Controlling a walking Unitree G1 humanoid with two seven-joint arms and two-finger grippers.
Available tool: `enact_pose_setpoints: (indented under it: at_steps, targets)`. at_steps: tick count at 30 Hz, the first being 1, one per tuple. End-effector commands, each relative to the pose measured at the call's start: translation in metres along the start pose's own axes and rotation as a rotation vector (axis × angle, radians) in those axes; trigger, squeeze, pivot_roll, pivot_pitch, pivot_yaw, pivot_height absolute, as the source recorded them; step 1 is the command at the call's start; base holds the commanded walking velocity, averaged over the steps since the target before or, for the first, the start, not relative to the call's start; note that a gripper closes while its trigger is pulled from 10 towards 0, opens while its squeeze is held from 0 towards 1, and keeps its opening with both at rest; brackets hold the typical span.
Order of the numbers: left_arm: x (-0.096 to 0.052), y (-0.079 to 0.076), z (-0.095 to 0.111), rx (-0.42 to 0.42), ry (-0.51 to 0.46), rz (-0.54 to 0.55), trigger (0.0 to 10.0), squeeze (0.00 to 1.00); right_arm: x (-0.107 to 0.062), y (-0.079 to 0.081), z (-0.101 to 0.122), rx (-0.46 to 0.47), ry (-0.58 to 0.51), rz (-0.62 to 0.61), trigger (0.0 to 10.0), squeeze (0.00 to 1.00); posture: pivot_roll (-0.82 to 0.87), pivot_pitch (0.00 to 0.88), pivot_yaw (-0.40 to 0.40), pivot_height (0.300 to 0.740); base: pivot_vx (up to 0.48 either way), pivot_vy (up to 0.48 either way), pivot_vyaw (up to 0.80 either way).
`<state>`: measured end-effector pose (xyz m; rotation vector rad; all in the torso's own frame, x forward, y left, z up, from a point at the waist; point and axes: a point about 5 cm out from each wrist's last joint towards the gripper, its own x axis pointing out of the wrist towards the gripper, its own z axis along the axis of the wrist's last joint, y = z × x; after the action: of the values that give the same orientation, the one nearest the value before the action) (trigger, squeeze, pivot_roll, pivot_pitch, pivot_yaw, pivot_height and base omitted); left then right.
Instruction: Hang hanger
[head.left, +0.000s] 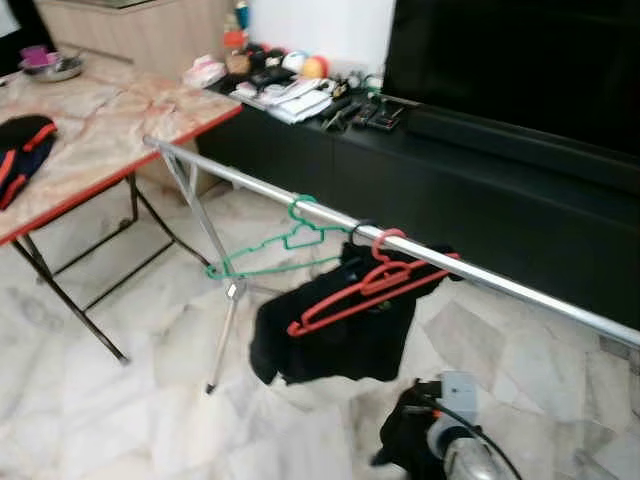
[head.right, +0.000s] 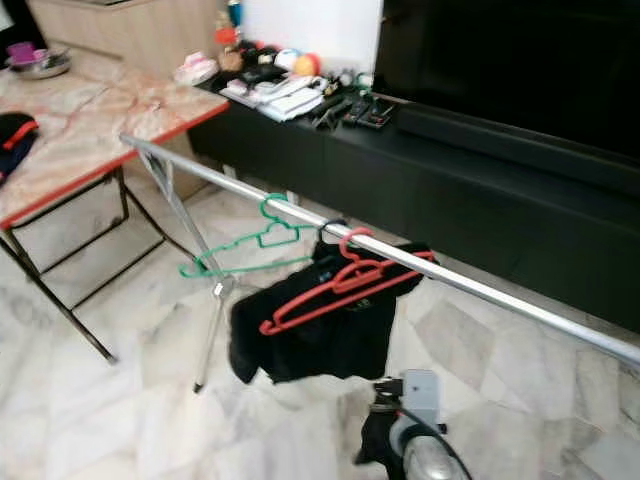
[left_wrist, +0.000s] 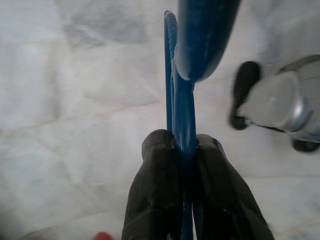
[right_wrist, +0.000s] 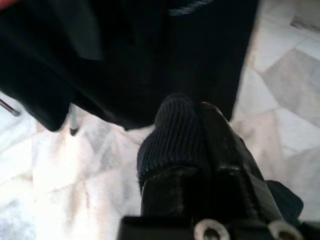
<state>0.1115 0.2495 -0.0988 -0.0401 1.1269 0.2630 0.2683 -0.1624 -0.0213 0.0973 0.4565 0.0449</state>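
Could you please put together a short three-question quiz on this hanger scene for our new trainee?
1. True or false: the left gripper is shut on a blue hanger.
2. What hangs on the red hanger? A) a black garment B) a white towel C) nothing
3. Which hangers on the rail are bare?

Key:
1. True.
2. C, nothing.
3. The green and red hangers.
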Motion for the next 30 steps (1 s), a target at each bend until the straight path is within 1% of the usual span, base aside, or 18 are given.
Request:
enact_pose_setpoints:
  at_steps: [1,18,21,30]
  targets:
    - [-0.001,-0.003,-0.012,0.002,0.041,-0.008,10.0,0.00,-0.003,-0.008,-0.004,-0.002,0.009,-0.023,10.0,0.00,-0.03,0.142,0.035,0.740,0.000,0.480,0.00]
    - [-0.001,-0.002,-0.011,0.007,0.039,-0.018,10.0,0.00,-0.004,-0.006,-0.006,-0.001,0.015,-0.016,10.0,0.00,-0.03,0.158,0.037,0.740,0.000,0.480,0.00]
    - [-0.003,0.008,-0.013,0.004,0.042,-0.011,10.0,0.00,-0.004,-0.005,-0.006,-0.001,0.017,-0.013,10.0,0.00,-0.02,0.160,0.036,0.740,0.000,0.480,0.00]
    - [-0.005,0.017,-0.019,0.002,0.059,-0.001,10.0,0.00,-0.004,-0.005,-0.006,-0.001,0.018,-0.011,10.0,0.00,-0.02,0.165,0.035,0.740,0.000,0.480,0.00]
